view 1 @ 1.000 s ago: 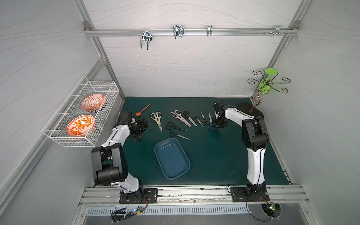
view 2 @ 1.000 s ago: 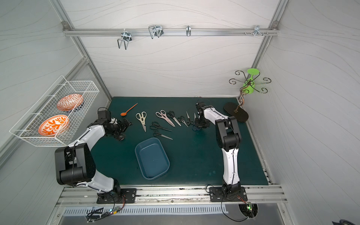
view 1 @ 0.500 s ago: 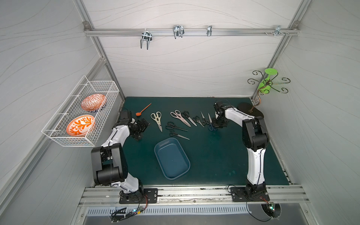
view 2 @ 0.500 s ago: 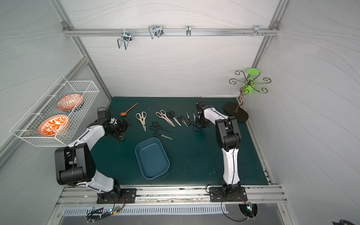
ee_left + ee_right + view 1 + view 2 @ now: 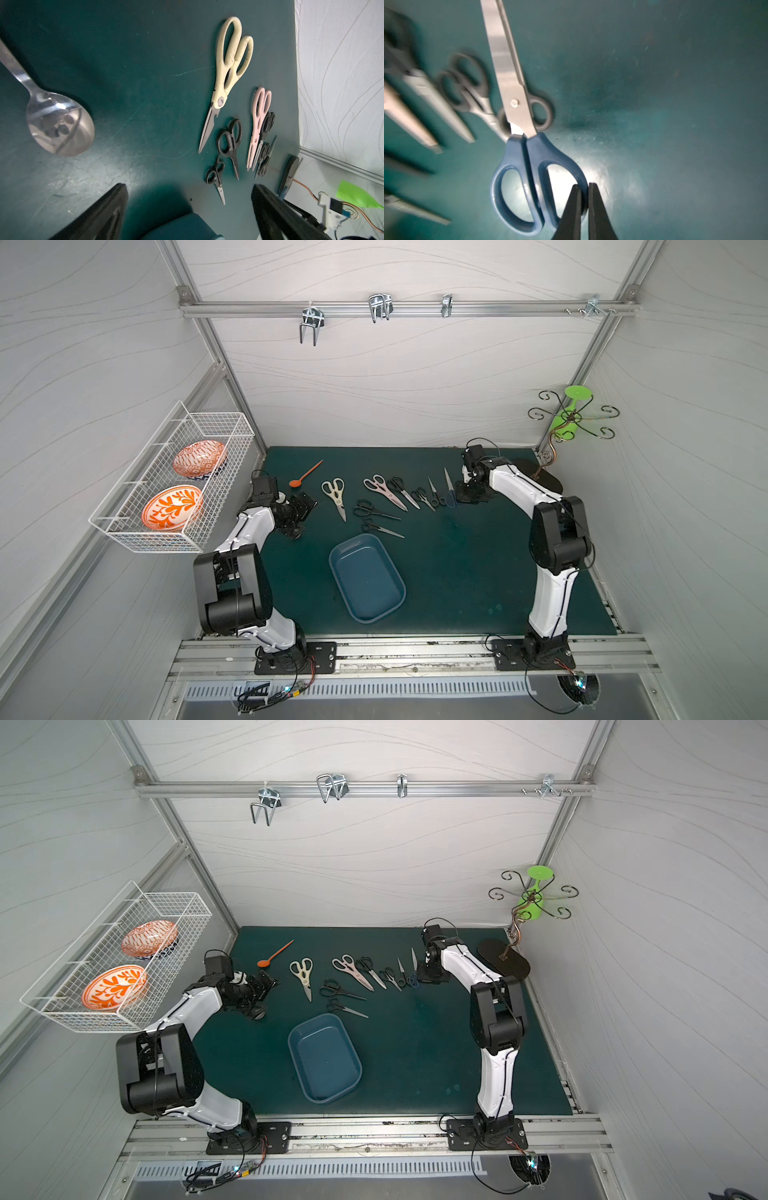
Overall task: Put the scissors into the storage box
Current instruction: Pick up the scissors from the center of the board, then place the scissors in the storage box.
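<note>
Beyond the shallow rectangular blue plastic storage box point(image 5: 367, 577) on the dark green bench point(image 5: 457, 572), toward the back wall, the scissors lie in a row outside it, starting with cream-handled metal shears point(image 5: 335, 494). The right gripper point(image 5: 584, 204) is pinched narrow on a handle loop of the blue-handled scissors point(image 5: 518, 154), back-right of the box. The left gripper point(image 5: 189, 187) hangs spread wide, holding nothing, back-left of the box.

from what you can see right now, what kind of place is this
Probably a robot test cell, not a real kitchen: white panel walls on an aluminium frame, two robot arms bolted to a rail, and scissors laid out on a green mat beside a blue tub.
</note>
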{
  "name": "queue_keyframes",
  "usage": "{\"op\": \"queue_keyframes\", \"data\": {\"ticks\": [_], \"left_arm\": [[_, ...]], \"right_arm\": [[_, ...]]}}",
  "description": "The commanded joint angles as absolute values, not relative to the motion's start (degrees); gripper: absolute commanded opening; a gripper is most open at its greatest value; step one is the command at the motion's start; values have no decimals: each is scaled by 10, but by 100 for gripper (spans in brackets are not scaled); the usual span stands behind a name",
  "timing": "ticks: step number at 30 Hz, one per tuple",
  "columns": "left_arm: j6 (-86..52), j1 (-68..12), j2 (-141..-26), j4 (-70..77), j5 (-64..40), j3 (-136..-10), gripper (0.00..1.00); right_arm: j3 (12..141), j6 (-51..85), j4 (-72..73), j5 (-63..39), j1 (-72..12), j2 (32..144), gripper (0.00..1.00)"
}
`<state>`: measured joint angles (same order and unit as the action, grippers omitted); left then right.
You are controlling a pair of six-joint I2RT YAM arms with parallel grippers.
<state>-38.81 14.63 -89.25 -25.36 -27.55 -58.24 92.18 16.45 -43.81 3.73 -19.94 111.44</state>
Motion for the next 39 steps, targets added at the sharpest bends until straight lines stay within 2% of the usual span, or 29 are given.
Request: {"op": "queue_keyframes", "data": {"ticks": [1,10,17,23,39], "left_arm": [[-387,151,-900,-233,-291,-586,97],[-382,151,-907,-240,-289,-588,97],[-363,166,-898,-265,-264,-594,98],[-364,199,-883,-268,-253,-588,98],[-381,200,-872,-251,-271,-581,98]], "right_arm": [[900,147,-476,16,-241,1045,0],[801,158,-465,-23,-444,920,0],[785,172,-428,-2,-603,942,0],[819,186,-432,-9,-651,1007,0],[917,221,-480,13,-656,1148,0]]}}
